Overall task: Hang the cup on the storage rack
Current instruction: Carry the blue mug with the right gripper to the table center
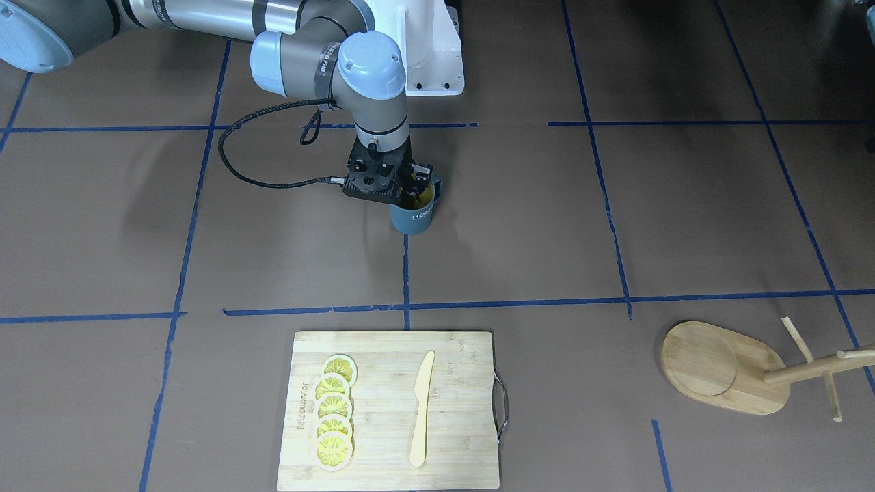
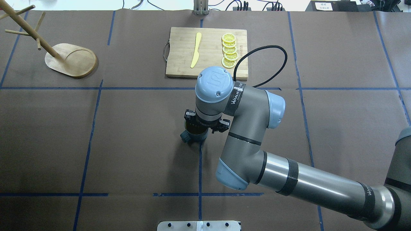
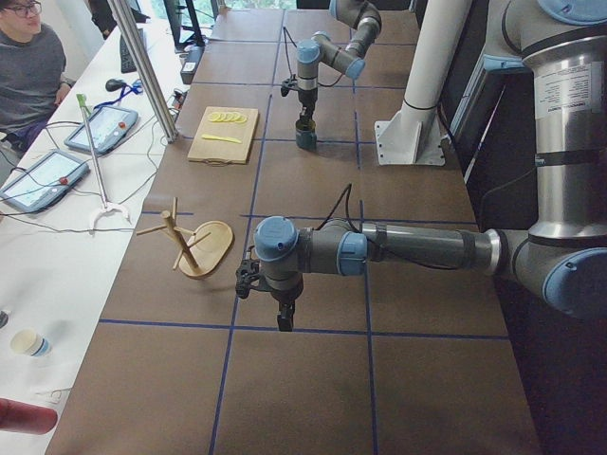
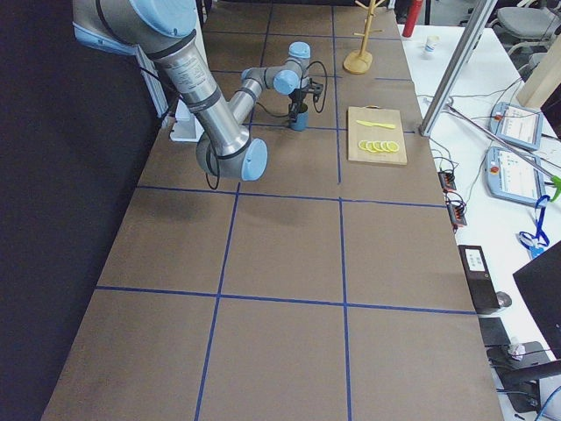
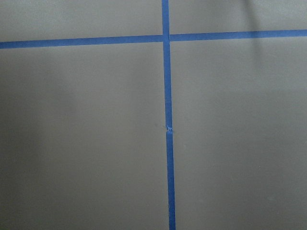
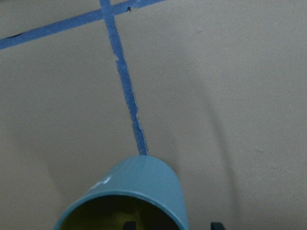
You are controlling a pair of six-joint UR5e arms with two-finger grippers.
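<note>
While the cup (image 1: pixel 414 215) sits on the bench (image 1: pixel 615 225), right tool (image 1: pixel 420 186) straddles its rim; we can't tell if it's clenched. Re left tool (image 3: pixel 285 320): open, away from the cup.

Matt teal cup (image 1: pixel 415 215), pale wooden rack (image 1: pixel 718 369), wooden board (image 1: pixel 458 383), paper table cover (image 1: pixel 273 260)

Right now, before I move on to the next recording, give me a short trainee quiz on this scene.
1. How many lemon slices lie on the cutting board?
2. Which arm's gripper is at the cup: A left, B right?
3. True or false: no cup hangs on the rack.

Key
1. Five.
2. B: the right gripper, with one finger inside the rim.
3. True.
</note>
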